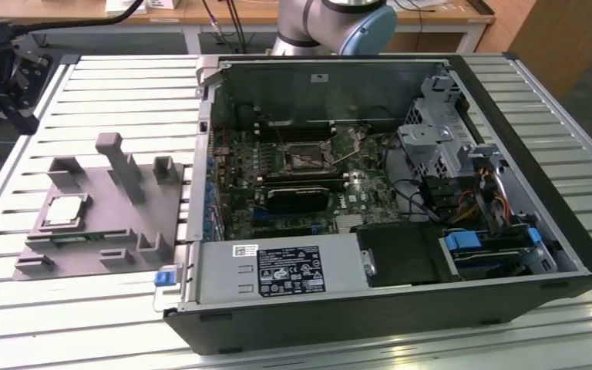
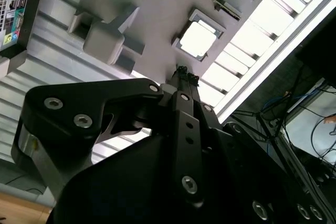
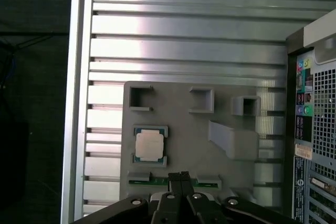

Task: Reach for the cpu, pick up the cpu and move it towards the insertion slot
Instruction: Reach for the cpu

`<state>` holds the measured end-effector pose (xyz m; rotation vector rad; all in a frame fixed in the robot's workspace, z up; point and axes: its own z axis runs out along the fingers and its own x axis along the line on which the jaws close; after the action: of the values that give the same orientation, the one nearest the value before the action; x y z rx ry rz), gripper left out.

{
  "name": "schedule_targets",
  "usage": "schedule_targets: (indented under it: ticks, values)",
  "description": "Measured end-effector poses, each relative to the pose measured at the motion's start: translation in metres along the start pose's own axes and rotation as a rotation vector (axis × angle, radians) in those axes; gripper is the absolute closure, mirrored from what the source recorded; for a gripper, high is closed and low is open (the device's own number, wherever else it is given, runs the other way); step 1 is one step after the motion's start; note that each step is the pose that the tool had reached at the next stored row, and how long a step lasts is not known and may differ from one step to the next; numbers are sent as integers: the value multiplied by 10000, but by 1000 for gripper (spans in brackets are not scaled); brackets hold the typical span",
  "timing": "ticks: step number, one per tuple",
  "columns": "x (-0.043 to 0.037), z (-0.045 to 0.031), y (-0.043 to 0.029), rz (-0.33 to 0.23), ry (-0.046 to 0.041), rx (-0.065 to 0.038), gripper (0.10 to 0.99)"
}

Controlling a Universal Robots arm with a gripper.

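A slatted metal surface [image 1: 121,92] carries an open computer case [image 1: 307,85] lying on its side, seen from above in the exterior view. The base of a robot arm [image 1: 338,23] stands behind the case.

To the exterior view's left of the case sits a grey plastic holder [image 1: 111,227] with raised blocks and posts. The cpu [image 1: 65,210], a thin square chip with a silvery-white top, lies flat in a shallow square recess of this holder. It is well apart from the case.

Inside the case a green circuit board [image 1: 244,208] lies flat. The insertion slot [image 1: 304,156], a small dark square socket with a shiny metal frame, sits near the middle of the board, just beyond a long black module [image 1: 296,196].

In both wrist views the black pincer [image 3: 181,174] [image 2: 185,73] points at the holder [image 3: 178,129]. Its two fingertips are pressed together with nothing between them. The cpu [image 3: 149,146] [image 2: 198,39] rests untouched in its recess, with the closed tips appearing just beside it. Whether the tips touch the holder cannot be told.
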<state>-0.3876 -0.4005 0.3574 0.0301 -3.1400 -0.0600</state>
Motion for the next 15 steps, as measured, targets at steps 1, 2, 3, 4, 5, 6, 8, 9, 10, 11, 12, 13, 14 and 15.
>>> schedule_targets:
  ticks: [1,2,3,4,5,6,8,9,10,11,12,13,14,15]
  values:
    - [0,6,0,0,1,1,980]
    - [0,10,0,0,1,1,980]
    - [0,16,-1,0,0,0,980]
    - [1,22,-1,0,-1,0,980]
    - [1,27,-1,0,0,1,980]
    - [0,33,-1,0,0,0,980]
    - [1,45,-2,0,0,0,980]
    - [0,51,-2,0,0,0,980]
    - [1,56,-2,0,0,0,980]
    - [0,62,-2,0,0,0,980]
    - [1,67,-3,0,0,0,980]
    - [1,72,-3,0,0,0,980]
    - [1,77,-3,0,0,0,980]
    - [1,82,-3,0,0,0,980]
